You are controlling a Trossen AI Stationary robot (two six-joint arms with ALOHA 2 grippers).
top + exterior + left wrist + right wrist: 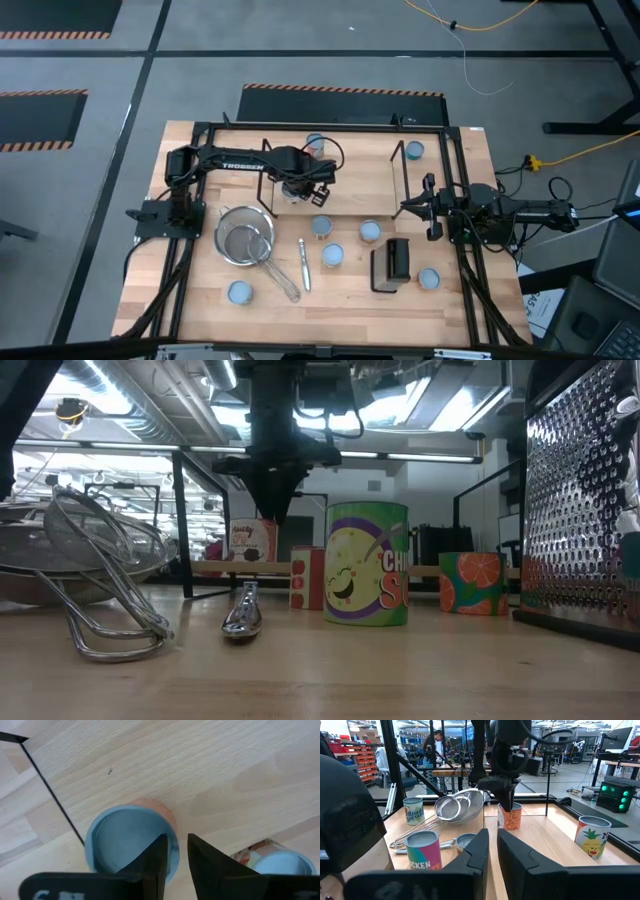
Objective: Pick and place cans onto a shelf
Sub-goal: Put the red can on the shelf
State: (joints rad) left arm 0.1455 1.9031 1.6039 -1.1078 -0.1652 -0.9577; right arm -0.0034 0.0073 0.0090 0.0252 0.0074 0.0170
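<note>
My left gripper (181, 856) points down over the left part of the shelf (350, 195), a light-wood board with black wire frames at its ends. A can (131, 842) with a pale blue top stands upright on the board under it. The gripper is open, with one finger over the can's top and the other outside its wall, and the rim shows in the gap. Another can (414, 150) stands at the shelf's far right. Several more cans (332, 255) stand on the table in front. My right gripper (492, 851) waits shut at the table's right edge.
A metal mesh strainer (245, 240) and a spoon (304, 265) lie on the table at the near left of the shelf. A black box grater (392, 265) stands at the near right. A black frame (200, 130) rims the table.
</note>
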